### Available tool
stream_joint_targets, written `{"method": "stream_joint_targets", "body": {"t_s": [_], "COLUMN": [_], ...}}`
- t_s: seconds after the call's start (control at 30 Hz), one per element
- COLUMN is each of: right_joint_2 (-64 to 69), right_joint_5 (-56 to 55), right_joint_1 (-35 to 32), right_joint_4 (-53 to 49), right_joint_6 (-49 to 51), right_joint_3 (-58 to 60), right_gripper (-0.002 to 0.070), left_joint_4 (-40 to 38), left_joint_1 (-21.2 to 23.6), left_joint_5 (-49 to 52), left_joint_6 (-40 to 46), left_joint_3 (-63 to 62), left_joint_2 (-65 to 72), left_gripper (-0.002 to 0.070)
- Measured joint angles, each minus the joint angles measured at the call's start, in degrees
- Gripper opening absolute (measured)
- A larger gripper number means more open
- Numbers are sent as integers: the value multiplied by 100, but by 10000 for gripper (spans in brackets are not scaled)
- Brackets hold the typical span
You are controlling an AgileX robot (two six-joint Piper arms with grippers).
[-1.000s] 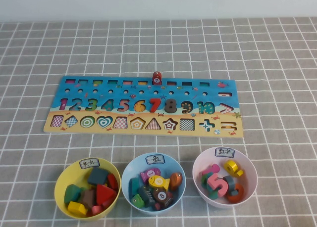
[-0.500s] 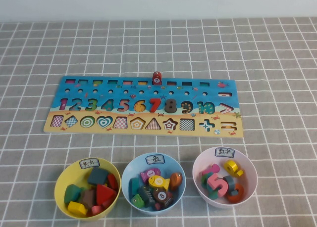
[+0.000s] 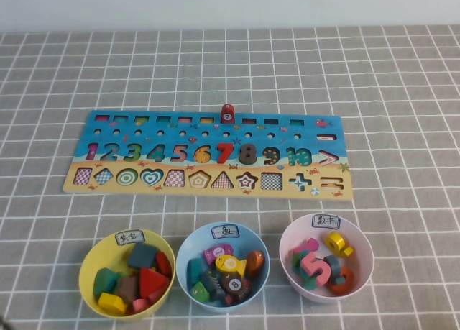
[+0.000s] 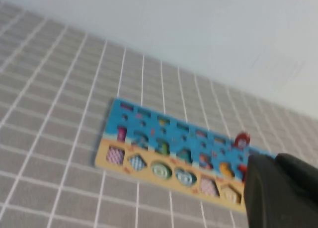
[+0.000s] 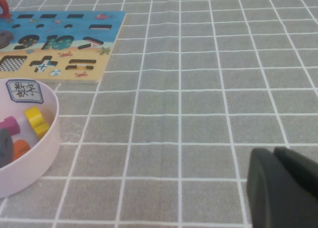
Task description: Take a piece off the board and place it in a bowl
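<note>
High view first: the board (image 3: 208, 154) lies across the middle of the frame, and the red fish piece (image 3: 228, 113) marked 7 stands upright in a slot on its upper edge, just above the flat red numeral 7 (image 3: 225, 152), so it sticks up where jaws could close on it. Along the bottom of the frame sit a yellow bowl (image 3: 91, 257) of shapes at lower left, the light blue bowl (image 3: 190, 245) of fish at lower centre and a pink bowl (image 3: 359, 244) of numerals at lower right; the sorting suggests the fish belongs in the blue one. The left arm just enters this view at the lower left corner. Against the earlier frames nothing on the table has moved.

Left wrist view: the left gripper (image 4: 280, 190) shows as a dark mass at lower right, raised well above the grey checked cloth (image 4: 49, 138); it is shut, holding nothing. The piece shows red beyond the board's far edge.

Right wrist view: the right gripper (image 5: 283, 188) sits at lower right, low over the cloth beside the pink bowl, apparently parked; it is shut and empty too.
</note>
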Motion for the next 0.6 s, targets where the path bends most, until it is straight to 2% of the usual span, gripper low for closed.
{"method": "stream_joint_targets", "body": {"t_s": [0.1, 0.3, 0.5, 0.6], "right_joint_2": [0, 0, 0, 0], "right_joint_5": [0, 0, 0, 0], "right_joint_1": [0, 0, 0, 0], "right_joint_4": [0, 0, 0, 0], "right_joint_6": [0, 0, 0, 0], "right_joint_3": [0, 0, 0, 0], "right_gripper": [-17, -17, -17, -17], "left_joint_4": [0, 0, -129, -220], "left_joint_1": [0, 0, 0, -189], "left_joint_5": [650, 1732, 2265, 2311], "left_joint_6": [137, 952, 1866, 2164], "left_joint_3": [-742, -2261, -3874, -4609], "left_joint_2": [973, 3067, 4995, 5933], "left_gripper": [-5, -5, -5, -5]}}
